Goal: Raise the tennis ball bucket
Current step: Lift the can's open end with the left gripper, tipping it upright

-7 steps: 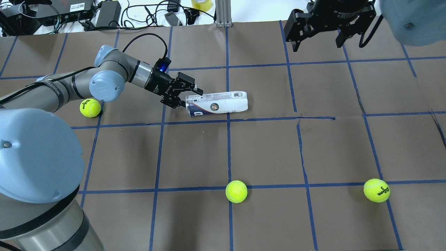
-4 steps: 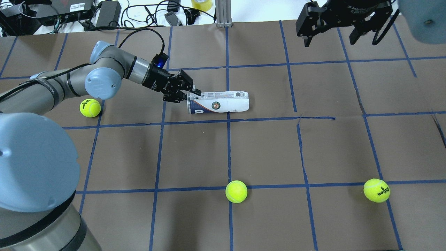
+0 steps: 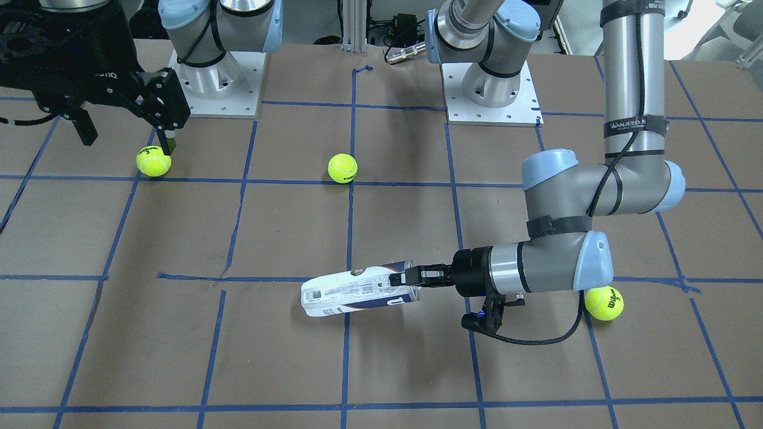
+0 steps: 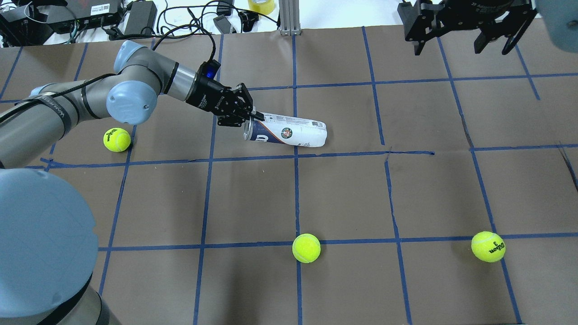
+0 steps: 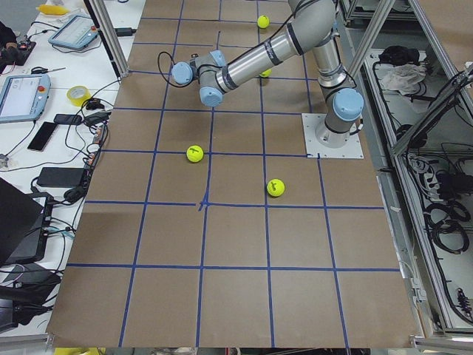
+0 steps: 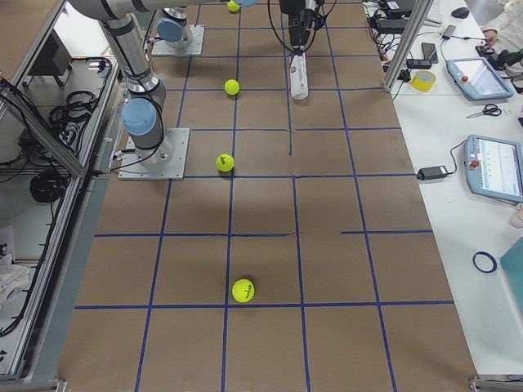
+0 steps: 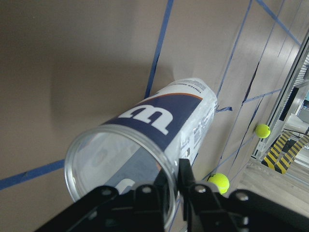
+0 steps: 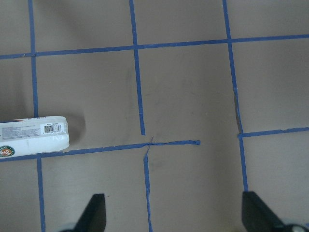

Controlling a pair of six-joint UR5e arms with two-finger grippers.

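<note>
On the brown, blue-taped table [image 4: 433, 194], the left arm [image 4: 131, 100] reaches to the tennis ball bucket [image 4: 289, 133]. The bucket sits left of centre on the far half, tilted, its open end raised and its closed end on the paper. The left gripper [image 4: 253, 117] is pinched on its rim, one finger inside. The right gripper [image 4: 460, 45] hangs spread wide at the far right, holding nothing. Four tennis balls [image 4: 306, 248] lie scattered apart.

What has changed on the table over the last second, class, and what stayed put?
The left gripper closed its fingers on the open rim of the tennis ball bucket and raised that end; the bucket now tilts, its closed end still on the table. The right gripper, open, drew back toward the overhead view's upper right. The four tennis balls stayed where they were.
</note>
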